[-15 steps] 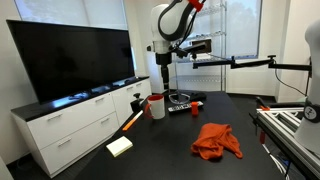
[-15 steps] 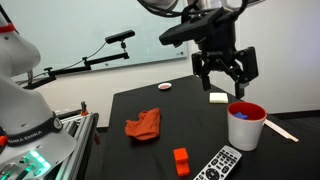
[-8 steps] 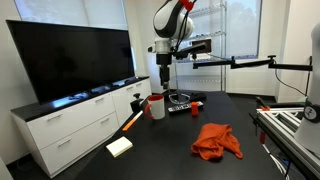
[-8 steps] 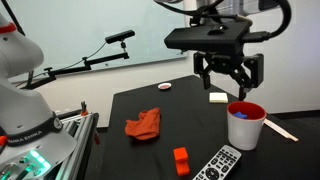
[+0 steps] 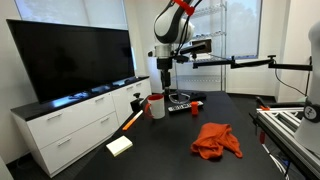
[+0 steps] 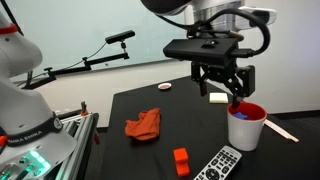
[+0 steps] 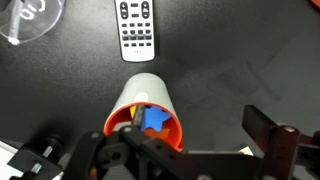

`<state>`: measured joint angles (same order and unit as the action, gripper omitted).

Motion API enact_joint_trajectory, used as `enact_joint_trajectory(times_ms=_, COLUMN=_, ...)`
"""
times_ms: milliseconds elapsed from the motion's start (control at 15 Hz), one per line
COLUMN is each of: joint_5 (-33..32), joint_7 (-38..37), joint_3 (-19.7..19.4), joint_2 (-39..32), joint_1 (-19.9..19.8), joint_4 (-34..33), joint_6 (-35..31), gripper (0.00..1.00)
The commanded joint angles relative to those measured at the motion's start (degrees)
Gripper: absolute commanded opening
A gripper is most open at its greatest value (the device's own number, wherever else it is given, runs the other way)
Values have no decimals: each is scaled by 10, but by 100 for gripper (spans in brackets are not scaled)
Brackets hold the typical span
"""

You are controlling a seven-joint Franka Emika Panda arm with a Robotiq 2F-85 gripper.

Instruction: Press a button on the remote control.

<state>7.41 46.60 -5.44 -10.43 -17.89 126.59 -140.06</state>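
The remote control point(image 6: 220, 163) is a flat pale slab with dark buttons, lying near the table's front edge. It also shows in an exterior view point(image 5: 180, 107) and at the top of the wrist view point(image 7: 137, 28). My gripper point(image 6: 226, 86) is open and empty. It hangs just above a white cup with a red rim point(image 6: 245, 125), well above and apart from the remote. In the wrist view the gripper point(image 7: 165, 142) looks down onto that cup point(image 7: 143, 108), which holds blue and orange pieces. The gripper also shows in an exterior view point(image 5: 165, 68).
An orange cloth point(image 6: 143, 125) lies mid-table, a small red block point(image 6: 181, 160) left of the remote, a white pad point(image 6: 218, 98) behind the gripper. A small dish point(image 6: 165, 88) sits at the far edge. A TV on a white cabinet point(image 5: 70, 55) stands beside the table.
The gripper has moved slightly lower, and now hangs closer over the cup. Its wrist has turned. The remote and other objects have not moved.
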Motion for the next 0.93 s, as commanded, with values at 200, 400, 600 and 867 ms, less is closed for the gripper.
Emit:
enact_joint_trajectory(times_ms=200, joint_5=-31, joint_7=-42, joint_3=-36, joint_2=-20, joint_1=2, joint_4=-10, joint_6=-4, gripper=100)
enact_joint_trajectory(times_ms=400, joint_5=-32, joint_7=-44, joint_3=-42, joint_2=-45, joint_1=-1, joint_4=-11, joint_6=-6, gripper=100)
enact_joint_trajectory(times_ms=600, joint_5=-38, joint_7=-56, joint_3=-42, joint_2=-68, joint_1=-1, joint_4=-13, joint_6=-13, gripper=100)
enact_joint_trajectory(times_ms=867, joint_5=-44, joint_7=-63, joint_3=-42, joint_2=-88, joint_1=-8, joint_4=-26, joint_6=-22, gripper=100)
